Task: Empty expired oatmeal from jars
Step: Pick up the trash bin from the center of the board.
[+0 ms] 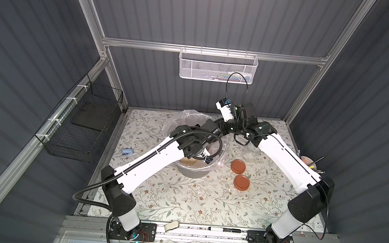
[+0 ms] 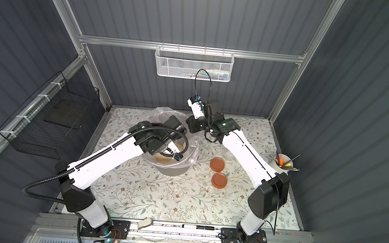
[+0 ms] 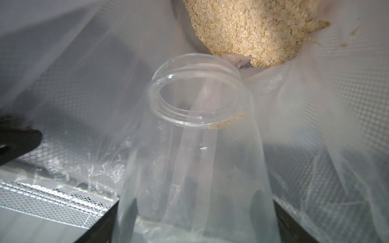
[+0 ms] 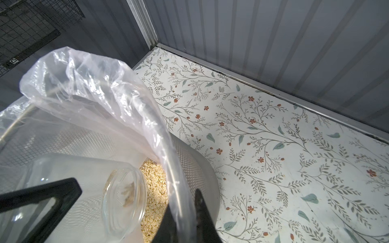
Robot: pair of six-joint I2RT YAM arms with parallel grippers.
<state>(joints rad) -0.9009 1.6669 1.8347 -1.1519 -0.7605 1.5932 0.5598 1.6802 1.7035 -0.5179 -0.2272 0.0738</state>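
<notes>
1. Floral table (image 1: 181,198) nearest me, with two lids (image 1: 238,167) and a spare jar (image 1: 251,153) beside the right arm.
2. Left claw (image 3: 194,206) is clamped on the tipped jar (image 3: 185,160) inside the bin (image 1: 191,173). Its mouth is aimed at the oatmeal (image 3: 248,31) beyond, and a few flakes cling to the rim.
3. Right claw (image 4: 185,210) is pinched shut on the liner (image 4: 94,94) at the far rim.

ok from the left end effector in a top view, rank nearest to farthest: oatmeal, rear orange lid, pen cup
1. oatmeal, in the bin just below it
2. rear orange lid, mid-table, rightward
3. pen cup, far right edge
</notes>
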